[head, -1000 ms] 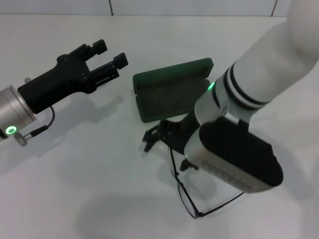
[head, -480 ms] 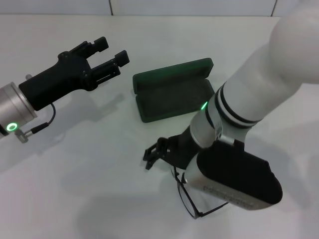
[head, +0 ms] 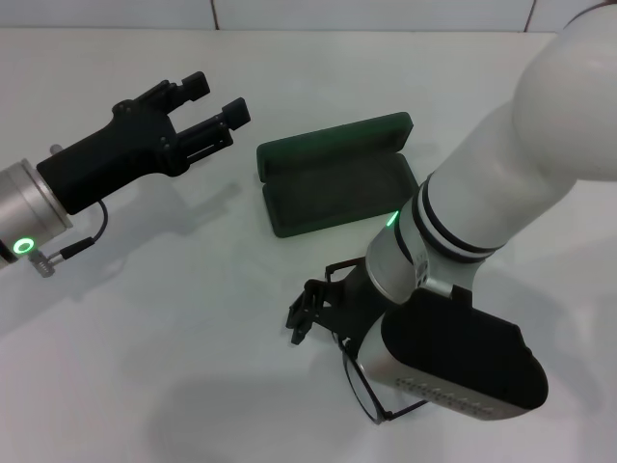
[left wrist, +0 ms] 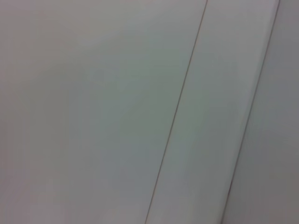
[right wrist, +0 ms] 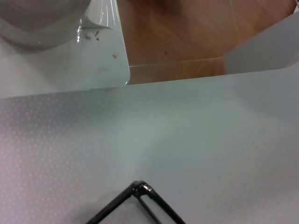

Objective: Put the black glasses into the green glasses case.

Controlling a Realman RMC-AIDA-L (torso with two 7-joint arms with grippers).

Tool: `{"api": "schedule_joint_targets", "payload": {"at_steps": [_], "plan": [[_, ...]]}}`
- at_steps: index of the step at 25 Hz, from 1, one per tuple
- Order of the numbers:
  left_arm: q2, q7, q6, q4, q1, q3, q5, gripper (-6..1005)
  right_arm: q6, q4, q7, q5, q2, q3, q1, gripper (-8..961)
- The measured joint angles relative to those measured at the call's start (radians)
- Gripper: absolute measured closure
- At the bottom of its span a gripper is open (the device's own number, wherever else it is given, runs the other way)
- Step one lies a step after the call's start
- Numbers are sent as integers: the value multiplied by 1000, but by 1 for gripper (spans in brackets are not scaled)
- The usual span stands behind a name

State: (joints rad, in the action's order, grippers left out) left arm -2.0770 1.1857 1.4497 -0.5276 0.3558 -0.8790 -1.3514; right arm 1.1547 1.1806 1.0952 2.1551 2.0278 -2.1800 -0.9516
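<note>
The green glasses case (head: 333,183) lies open in the middle of the white table, its lid (head: 337,138) tipped back on the far side and nothing inside. The black glasses (head: 366,397) lie on the table nearer me than the case, mostly hidden under my right forearm. A black corner of their frame (right wrist: 140,189) shows in the right wrist view. My right gripper (head: 302,311) is low over the table at the glasses, open, with their frame between its fingers. My left gripper (head: 210,108) hovers open to the left of the case.
The table top (head: 174,318) is bare white around the case. In the right wrist view the table edge (right wrist: 187,79) shows, with wooden floor beyond it. The left wrist view holds only a plain pale surface with seams.
My right arm has drawn back from the case toward the near side, bringing its gripper down over the glasses. The glasses, the case and the left arm have stayed put.
</note>
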Motion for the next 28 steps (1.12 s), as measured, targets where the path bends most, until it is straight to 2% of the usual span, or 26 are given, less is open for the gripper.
{"api": "schedule_joint_targets", "payload": {"at_steps": [12, 23, 28], "plan": [[0, 0, 0, 0, -6, 0, 0, 197, 5, 17, 0, 12, 0, -6, 11, 417], [8, 7, 2, 0, -11, 0, 0, 198, 21, 43, 24, 4, 0, 34, 30, 807], [9, 19, 14, -3, -10, 0, 0, 198, 92, 103, 31, 4, 0, 155, 106, 820]]}}
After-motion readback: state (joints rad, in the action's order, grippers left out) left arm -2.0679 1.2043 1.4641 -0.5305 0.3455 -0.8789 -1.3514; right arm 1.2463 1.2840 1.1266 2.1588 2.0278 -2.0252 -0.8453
